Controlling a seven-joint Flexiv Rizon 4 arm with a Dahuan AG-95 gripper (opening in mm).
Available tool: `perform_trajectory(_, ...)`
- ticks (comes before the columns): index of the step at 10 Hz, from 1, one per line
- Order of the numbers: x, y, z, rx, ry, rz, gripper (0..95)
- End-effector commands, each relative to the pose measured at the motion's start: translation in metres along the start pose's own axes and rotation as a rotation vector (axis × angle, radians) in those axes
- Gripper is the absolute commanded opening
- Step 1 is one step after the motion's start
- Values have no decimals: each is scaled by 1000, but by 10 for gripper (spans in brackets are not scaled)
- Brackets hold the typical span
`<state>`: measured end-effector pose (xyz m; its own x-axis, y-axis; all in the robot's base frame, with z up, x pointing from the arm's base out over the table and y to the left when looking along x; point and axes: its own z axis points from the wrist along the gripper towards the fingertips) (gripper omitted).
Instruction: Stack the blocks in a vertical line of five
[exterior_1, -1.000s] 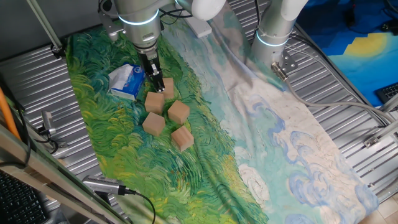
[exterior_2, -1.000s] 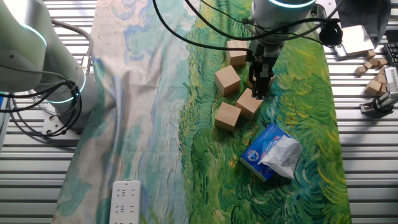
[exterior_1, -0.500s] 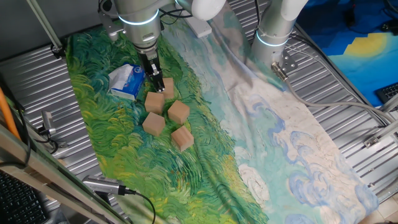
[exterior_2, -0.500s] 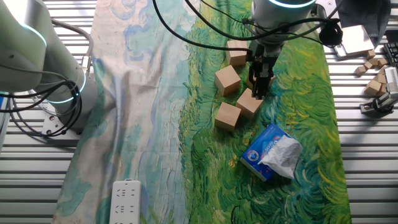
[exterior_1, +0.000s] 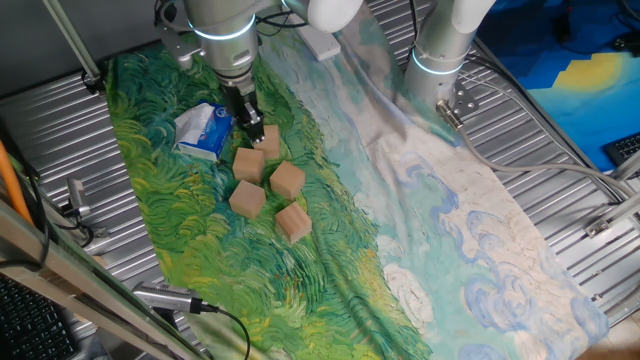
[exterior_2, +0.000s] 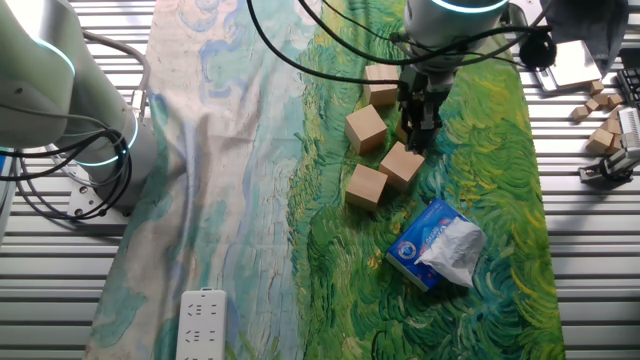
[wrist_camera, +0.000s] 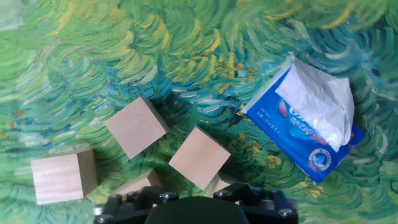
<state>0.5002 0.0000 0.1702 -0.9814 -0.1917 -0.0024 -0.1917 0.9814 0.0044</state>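
Five tan wooden blocks lie close together on the green painted cloth. My gripper (exterior_1: 256, 133) (exterior_2: 420, 140) points straight down at the rear block (exterior_1: 269, 141) (exterior_2: 403, 128). Its dark fingers are open above that block, which rests on the cloth. The other blocks (exterior_1: 249, 163) (exterior_1: 287, 180) (exterior_1: 247, 198) (exterior_1: 293, 221) rest flat just in front, none of them stacked. In the hand view I see three whole blocks (wrist_camera: 135, 126) (wrist_camera: 199, 157) (wrist_camera: 62, 177). Two more are partly hidden by the gripper body at the bottom edge. The fingertips do not show there.
A blue-and-white soft packet (exterior_1: 203, 131) (exterior_2: 437, 243) (wrist_camera: 311, 124) lies right beside the blocks. A second arm's base (exterior_1: 440, 50) stands at the cloth's far side. A white power strip (exterior_2: 203, 322) lies on the pale part of the cloth, and loose wooden pieces (exterior_2: 605, 110) lie off the cloth, on the ribbed metal table.
The gripper stayed above the rear block in both earlier moments and has since kept its height. The blocks and the packet have not moved.
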Motion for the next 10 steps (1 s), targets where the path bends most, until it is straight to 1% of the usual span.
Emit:
perform_trajectory(1, 0, 0, 0, -5, -1, -148, 0)
perform_trajectory(8, -5, 5, 2, -7, 3, -155, 0)
perform_trajectory(10, -11, 11, 3, -21, 0, -161, 0)
